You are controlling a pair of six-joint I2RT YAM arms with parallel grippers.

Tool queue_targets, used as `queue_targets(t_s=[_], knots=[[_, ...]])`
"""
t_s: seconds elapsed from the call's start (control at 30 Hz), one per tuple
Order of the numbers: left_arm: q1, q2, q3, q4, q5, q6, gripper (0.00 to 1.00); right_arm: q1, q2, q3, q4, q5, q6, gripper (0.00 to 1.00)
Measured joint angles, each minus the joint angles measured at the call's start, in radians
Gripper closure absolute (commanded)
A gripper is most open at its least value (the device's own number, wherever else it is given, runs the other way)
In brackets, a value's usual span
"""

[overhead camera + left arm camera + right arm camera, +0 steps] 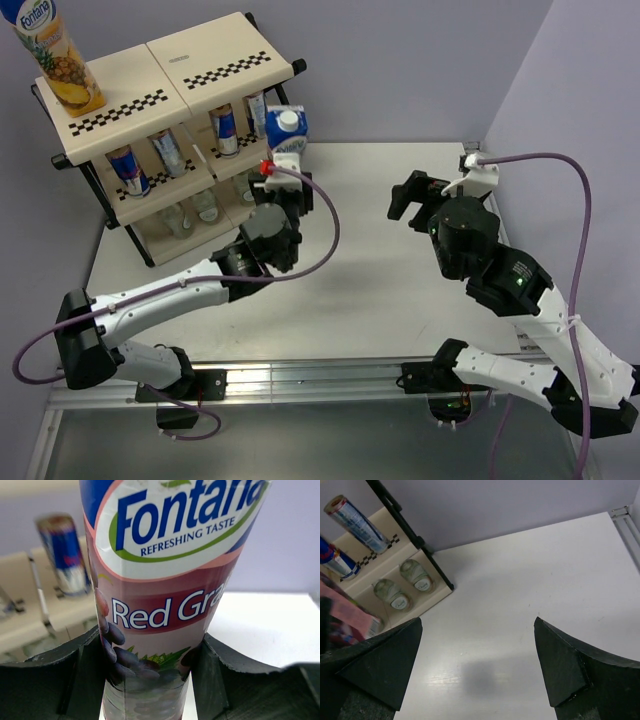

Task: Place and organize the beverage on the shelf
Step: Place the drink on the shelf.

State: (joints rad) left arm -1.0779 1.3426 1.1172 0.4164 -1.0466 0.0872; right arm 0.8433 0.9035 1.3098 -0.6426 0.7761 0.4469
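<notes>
On the white desk [380, 300], the right fingers [407, 198] hover over the bare surface toward the right side, spread wide apart with nothing between them (the right wrist view shows only desk in the gap). Farther in and to the left, the left fingers [220, 680] are clamped on the lower body of the red grape carton [160, 605], one finger on each side. The carton is held upright, its blue-and-white gabled top just beside the right end of the shelf [170, 70]. Its base rests on nothing. Beyond it the shelf stands at the far left of the desk, close to the wall. Its bottom tier holds clear bottles [392, 594] with pale caps. Its middle tier holds four slim blue-silver-red cans [128, 170] standing in a row, two in each half. On the top tier, at the far left end, the pineapple carton [55, 55] stands on the cream panel next to a checkered strip, well apart from the grape carton.
</notes>
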Motion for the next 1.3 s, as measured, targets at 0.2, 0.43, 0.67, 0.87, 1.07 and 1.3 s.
queue_targets(t_s=[0.2,0.43,0.67,0.87,1.07,1.3], knots=[[0.071,0.019,0.291,-0.130,-0.012,0.047,0.57,-0.063,0.025,-0.060,0.018,-0.055,-0.003,0.00],[0.175,0.072,0.570,-0.154,-0.042,0.138,0.56,-0.120,0.072,-0.160,0.027,-0.127,-0.004,0.00],[0.309,0.179,0.819,-0.190,-0.023,0.219,0.57,-0.141,0.073,-0.195,0.061,-0.167,-0.003,0.00],[0.419,0.295,1.017,-0.239,-0.012,0.283,0.57,-0.152,0.091,-0.222,0.069,-0.194,-0.003,0.00],[0.499,0.349,1.089,-0.280,0.100,0.290,0.58,-0.153,0.106,-0.234,0.091,-0.218,-0.003,0.00],[0.643,0.374,1.081,-0.360,0.225,0.208,0.58,-0.154,0.108,-0.251,0.111,-0.244,-0.007,0.00]])
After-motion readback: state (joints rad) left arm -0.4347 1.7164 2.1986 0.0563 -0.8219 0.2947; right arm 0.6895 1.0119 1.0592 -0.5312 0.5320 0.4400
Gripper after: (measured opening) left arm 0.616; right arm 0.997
